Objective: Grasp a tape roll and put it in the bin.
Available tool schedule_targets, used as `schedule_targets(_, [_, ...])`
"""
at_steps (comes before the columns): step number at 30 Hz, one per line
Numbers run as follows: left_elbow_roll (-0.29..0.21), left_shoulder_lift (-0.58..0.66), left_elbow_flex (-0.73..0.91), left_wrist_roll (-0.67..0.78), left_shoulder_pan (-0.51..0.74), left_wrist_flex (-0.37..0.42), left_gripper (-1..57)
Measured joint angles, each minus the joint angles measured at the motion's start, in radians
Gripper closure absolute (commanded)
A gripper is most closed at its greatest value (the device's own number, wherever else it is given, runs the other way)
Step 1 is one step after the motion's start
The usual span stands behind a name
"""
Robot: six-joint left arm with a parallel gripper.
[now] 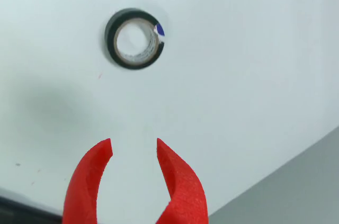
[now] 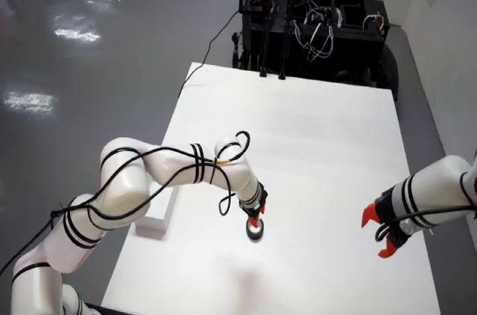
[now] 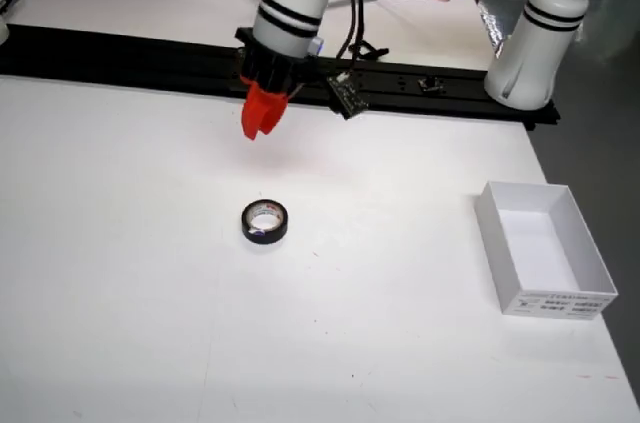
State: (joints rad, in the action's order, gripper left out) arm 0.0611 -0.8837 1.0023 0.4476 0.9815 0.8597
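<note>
A black tape roll [image 1: 110, 41] with a pale core lies flat on the white table, ahead of and slightly left of my gripper [image 1: 134, 147] in the wrist view. The red fingers [image 1: 87, 179] are apart with nothing between them. In the side view the gripper [image 3: 260, 128] hangs above and behind the roll [image 3: 264, 234]. In the overhead view the gripper [image 2: 254, 220] is right by the roll [image 2: 256, 232]. The white open bin [image 3: 497, 243] stands to the right in the side view, and by the table's left edge in the overhead view [image 2: 159, 214].
A second white arm [image 2: 421, 196] with a red gripper [image 2: 378, 233] rests at the table's right edge in the overhead view. A black rail [image 3: 120, 58] with cables runs across the back. The table edge [image 1: 275, 173] is near at lower right.
</note>
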Motion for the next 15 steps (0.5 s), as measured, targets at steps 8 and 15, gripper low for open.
schedule_targets(8, [0.0, -0.145, -0.097, 0.016, -0.051, -0.019, 38.8])
schedule_targets(15, [0.0, -0.22, -0.14, 0.021, -0.085, -0.026, 38.8])
